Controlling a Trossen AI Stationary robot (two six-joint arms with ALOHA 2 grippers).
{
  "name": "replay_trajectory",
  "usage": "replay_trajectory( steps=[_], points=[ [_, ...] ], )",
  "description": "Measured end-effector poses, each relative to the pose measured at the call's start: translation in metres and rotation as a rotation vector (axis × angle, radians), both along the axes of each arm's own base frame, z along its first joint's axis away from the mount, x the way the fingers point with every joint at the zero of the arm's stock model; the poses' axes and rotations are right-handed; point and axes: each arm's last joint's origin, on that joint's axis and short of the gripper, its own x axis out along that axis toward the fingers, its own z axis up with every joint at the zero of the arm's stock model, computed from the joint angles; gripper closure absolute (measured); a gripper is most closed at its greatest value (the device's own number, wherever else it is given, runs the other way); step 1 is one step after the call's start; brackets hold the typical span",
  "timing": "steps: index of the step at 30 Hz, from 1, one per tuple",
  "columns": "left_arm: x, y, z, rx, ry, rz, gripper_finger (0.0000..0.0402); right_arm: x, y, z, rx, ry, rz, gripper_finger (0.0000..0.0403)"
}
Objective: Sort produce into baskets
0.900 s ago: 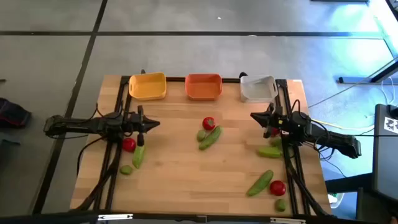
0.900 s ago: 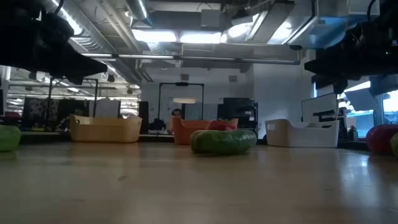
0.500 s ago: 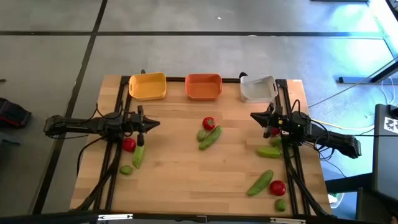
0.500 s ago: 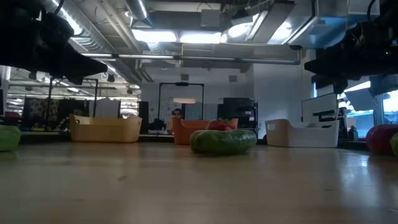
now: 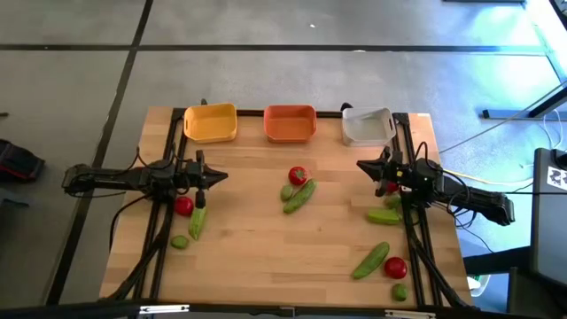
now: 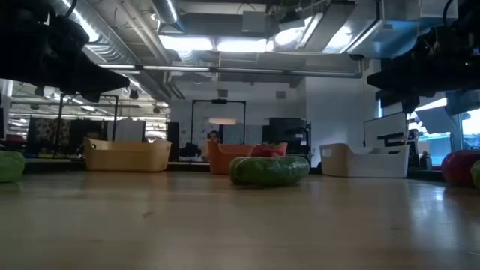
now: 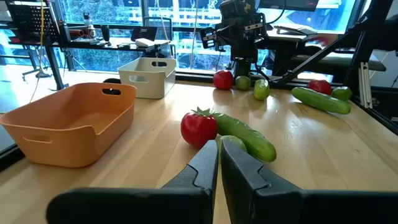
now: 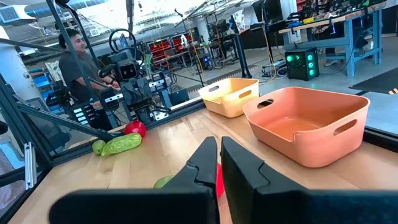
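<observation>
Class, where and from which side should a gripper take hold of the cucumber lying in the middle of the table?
Grip the cucumber at mid-length from straight above, fingers across its narrow width. It lies flat and diagonal; a lime sits close against one side, so keep towards the far end.

in the right wrist view the closed right gripper (image 8: 219, 163) hides most of a tomato (image 8: 217, 178) and lime (image 8: 163, 182); in the low view a cucumber (image 6: 268, 170) covers a tomato's lower part.

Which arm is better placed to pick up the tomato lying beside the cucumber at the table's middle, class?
Hard to call: the centre tomato lies about midway between the left gripper and the right gripper. Both are shut and empty.
</observation>
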Motion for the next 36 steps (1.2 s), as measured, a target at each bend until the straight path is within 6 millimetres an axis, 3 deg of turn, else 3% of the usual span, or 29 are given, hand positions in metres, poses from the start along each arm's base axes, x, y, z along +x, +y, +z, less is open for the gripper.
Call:
replay_trajectory(
  steps=[19, 36],
  points=[
    [0.0, 0.0, 0.001, 0.005, -0.004, -0.001, 0.0384, 0.0, 0.0, 0.0, 0.0, 0.0, 0.0, 0.0382],
    [0.0, 0.0, 0.019, -0.12, -0.218, 0.003, 0.0384, 0.0, 0.0, 0.002, -0.006, -0.023, -0.002, 0.0382]
  ],
)
